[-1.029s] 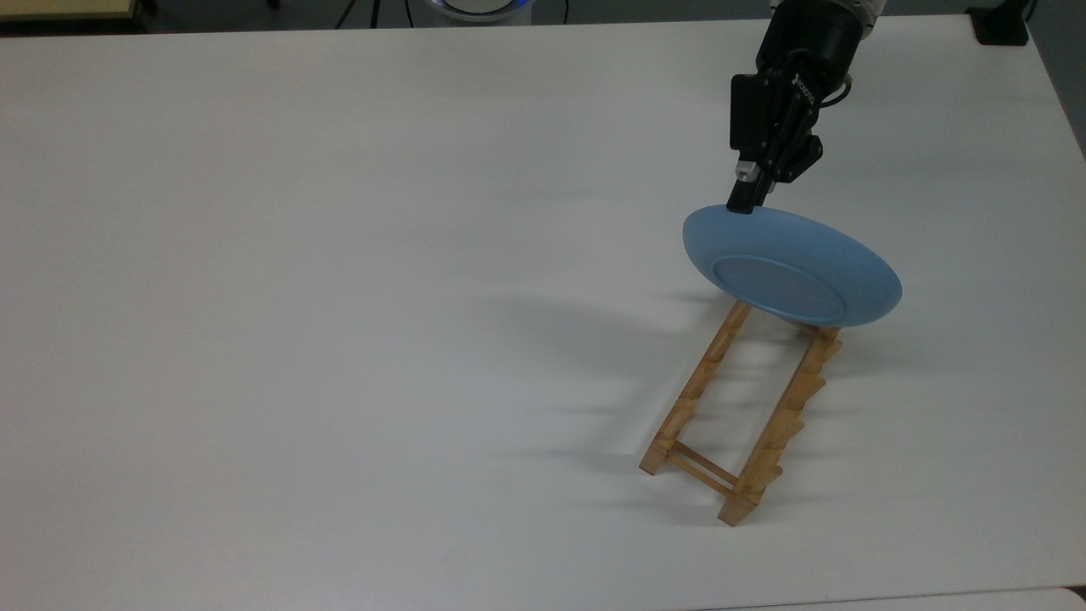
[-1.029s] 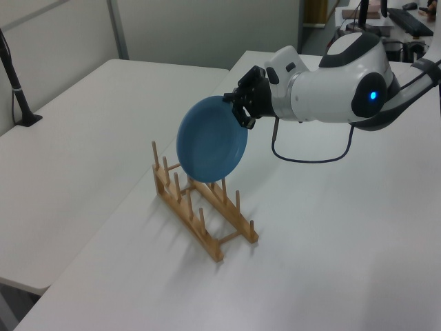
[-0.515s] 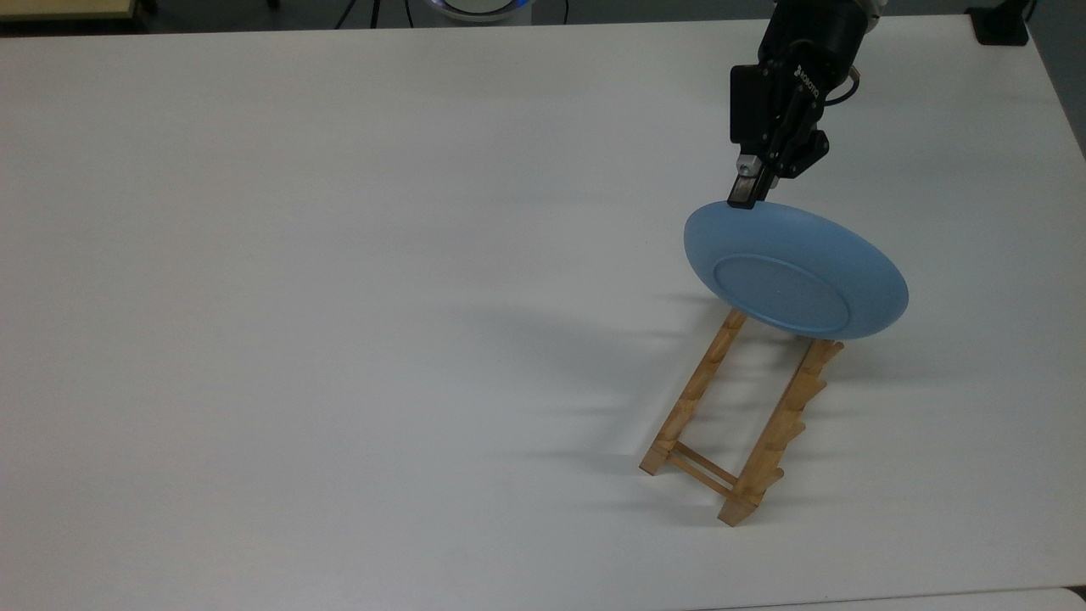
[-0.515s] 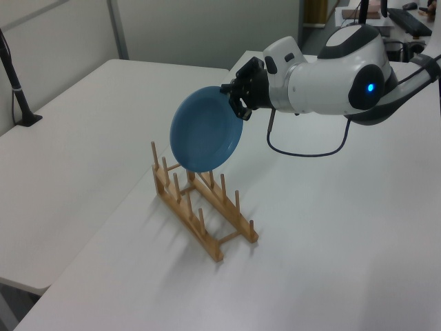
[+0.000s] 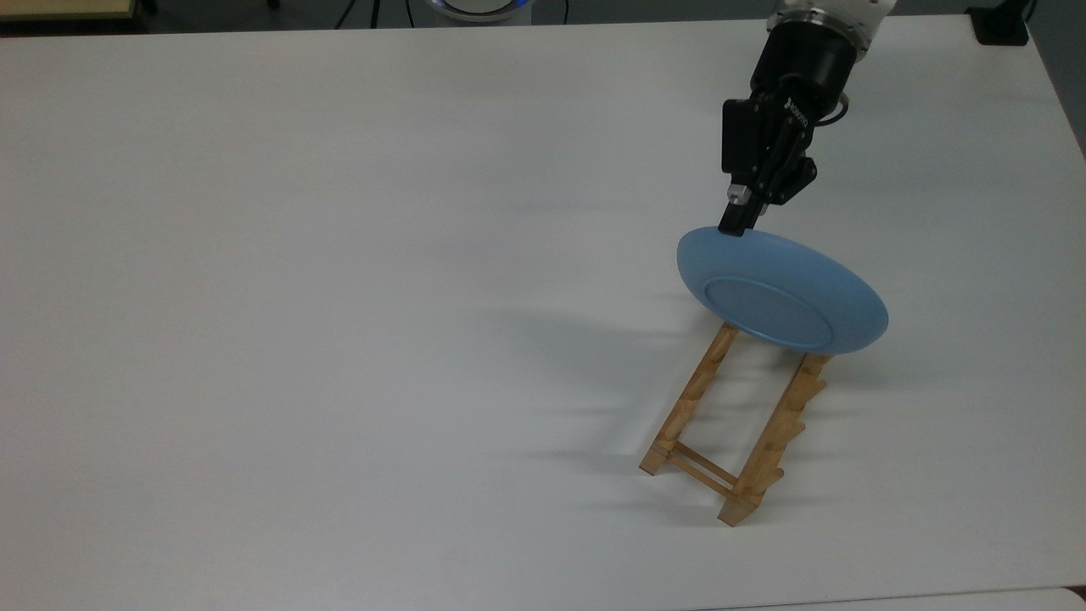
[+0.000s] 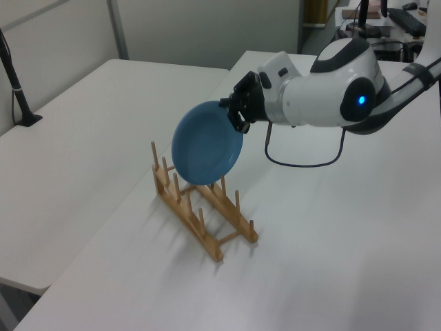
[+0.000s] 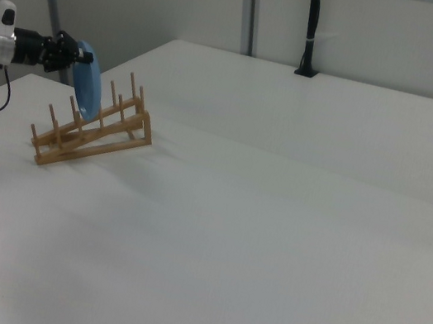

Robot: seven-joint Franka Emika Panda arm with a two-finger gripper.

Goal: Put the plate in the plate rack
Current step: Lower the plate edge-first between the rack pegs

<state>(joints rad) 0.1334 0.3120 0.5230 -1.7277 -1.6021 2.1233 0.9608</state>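
Plate (image 5: 781, 291) hangs from the tool (image 5: 735, 222), which is clenched on its rim at the top edge, so the whole disc lies below and beyond the fingertips, away from the arm. In the left view the plate (image 6: 206, 143) is close to upright, tipped a little, with its hollow face turned toward the camera; in the top view its underside and foot ring face up toward the lens. From the tool outward, the plate's lower edge comes next, and right under it the near end of the rack (image 5: 736, 420). The rack's long axis runs on away from the tool, the two rails side by side and the pegs standing up from them, so the plate's face sits roughly across that axis, which is the way a slot would take it. In the right view the plate (image 7: 88, 91) reads nearly edge-on just behind the rack (image 7: 93, 127), its lower edge down among the pegs nearest the tool (image 7: 76, 56), though I cannot tell whether it touches wood or rests in a slot yet. The coming move seems to turn on that one relation: the slot lies straight down from the tool, along the plate's own plane, so a short lowering with the plate held across the rails should seat it between pegs. Beyond the rack, the white desk (image 5: 339, 297) spreads out on all sides.
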